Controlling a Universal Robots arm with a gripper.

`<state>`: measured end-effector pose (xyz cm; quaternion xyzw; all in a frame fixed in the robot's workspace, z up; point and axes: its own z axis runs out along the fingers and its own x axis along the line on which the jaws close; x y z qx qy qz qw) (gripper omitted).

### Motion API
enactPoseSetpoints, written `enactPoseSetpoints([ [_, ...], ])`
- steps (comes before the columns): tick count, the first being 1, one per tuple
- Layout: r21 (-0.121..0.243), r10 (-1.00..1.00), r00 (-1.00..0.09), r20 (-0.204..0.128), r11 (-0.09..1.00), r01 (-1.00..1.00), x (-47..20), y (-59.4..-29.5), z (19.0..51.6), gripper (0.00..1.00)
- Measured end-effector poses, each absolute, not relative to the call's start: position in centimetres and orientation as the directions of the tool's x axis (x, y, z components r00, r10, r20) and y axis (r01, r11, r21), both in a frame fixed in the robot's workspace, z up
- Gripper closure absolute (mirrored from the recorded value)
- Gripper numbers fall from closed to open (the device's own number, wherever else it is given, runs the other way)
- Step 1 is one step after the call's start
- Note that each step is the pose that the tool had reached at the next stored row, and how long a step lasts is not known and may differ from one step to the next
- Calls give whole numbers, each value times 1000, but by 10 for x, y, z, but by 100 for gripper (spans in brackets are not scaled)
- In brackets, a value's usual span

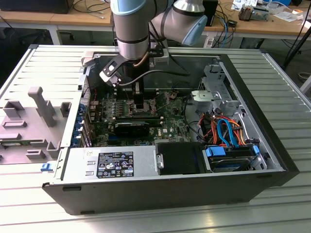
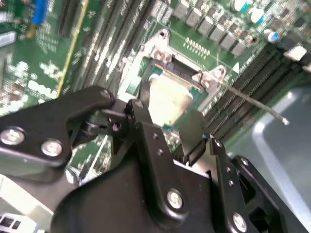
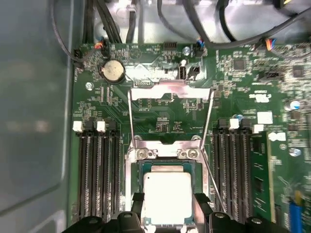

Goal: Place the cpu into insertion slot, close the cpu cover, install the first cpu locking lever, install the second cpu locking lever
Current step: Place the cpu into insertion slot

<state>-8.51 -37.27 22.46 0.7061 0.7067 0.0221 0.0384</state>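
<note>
Silver-grey arm (image 1: 132, 29) with pale blue joint caps (image 1: 195, 30), black tool (image 2: 167, 117) with silver screws, black cable (image 1: 155, 72).

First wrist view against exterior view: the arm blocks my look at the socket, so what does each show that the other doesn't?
First wrist view: the cpu at the insertion slot, the cpu cover swung open, a coin battery. Exterior view: the power supply, blue and orange cables, the robot arm. Both: the green motherboard and the gripper.
</note>
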Motion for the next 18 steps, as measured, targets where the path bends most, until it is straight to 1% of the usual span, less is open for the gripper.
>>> enactPoseSetpoints([
  [2, 86, 1000, 0, -22, 2, 996, -85, -373, 227, 48],
  [3, 84, 1000, 0, -12, 1, 996, -85, -373, 227, 48],
  [5, 79, 1000, 0, -2, 0, 997, -83, -373, 227, 50],
  [6, 71, 1000, 0, 5, 0, 997, -81, -373, 227, 56],
  [9, 45, 1000, 0, 7, -1, 999, -73, -373, 226, 75],
  [11, 14, 1000, 1, 7, -1, 1000, -63, -373, 226, 87],
  [12, 8, 1000, 1, 7, -1, 1000, -61, -373, 226, 89],
  [18, 5, 1000, 0, -10, 0, 1000, -59, -373, 234, 89],
])
